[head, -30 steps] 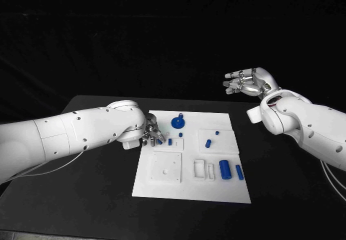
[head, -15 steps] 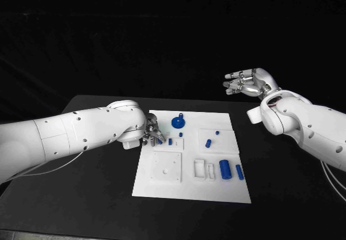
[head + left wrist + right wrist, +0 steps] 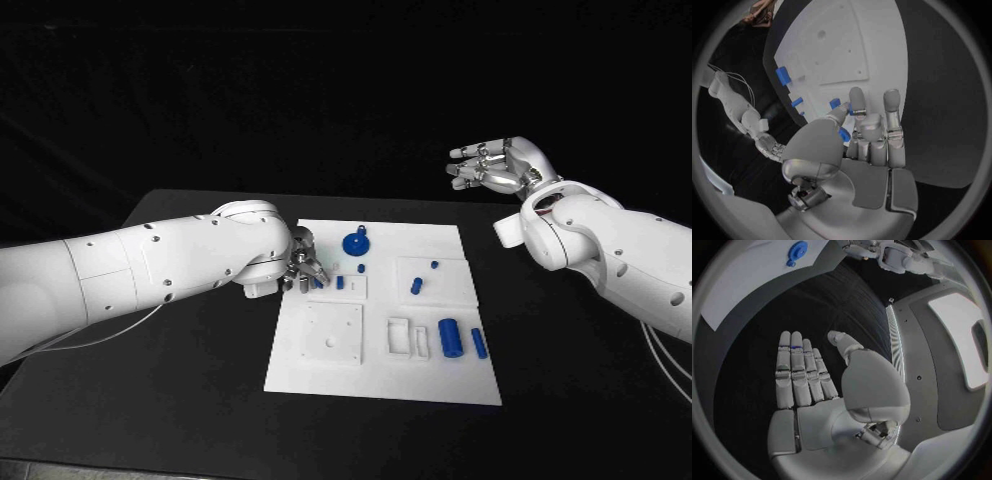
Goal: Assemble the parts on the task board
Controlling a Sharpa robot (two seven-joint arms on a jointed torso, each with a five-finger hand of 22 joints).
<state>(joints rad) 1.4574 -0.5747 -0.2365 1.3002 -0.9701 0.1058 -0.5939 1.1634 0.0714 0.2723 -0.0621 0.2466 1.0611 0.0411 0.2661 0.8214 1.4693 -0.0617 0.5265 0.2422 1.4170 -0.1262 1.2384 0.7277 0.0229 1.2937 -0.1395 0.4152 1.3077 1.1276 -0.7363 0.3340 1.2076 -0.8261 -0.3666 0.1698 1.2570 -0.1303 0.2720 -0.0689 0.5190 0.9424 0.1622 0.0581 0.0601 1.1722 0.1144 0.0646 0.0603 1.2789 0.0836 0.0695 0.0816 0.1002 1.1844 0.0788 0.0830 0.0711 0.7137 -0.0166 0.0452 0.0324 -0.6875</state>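
Wrist view reveals left hand (image 3: pixel 857 135) fingers pinching a blue part (image 3: pixel 844 134); right hand (image 3: pixel 495 166) fingers spread.

Left hand (image 3: pixel 302 266) low at board's left edge, fingers curled, pinching small blue part (image 3: pixel 844 134). Right hand (image 3: pixel 495 165) raised far right, fingers apart, holding nothing.

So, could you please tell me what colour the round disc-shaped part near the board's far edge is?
Blue; the round disc-shaped part shows best in the head view.

A lab test bench — black table (image 3: pixel 173 400), black backdrop, white task board (image 3: pixel 378 382).
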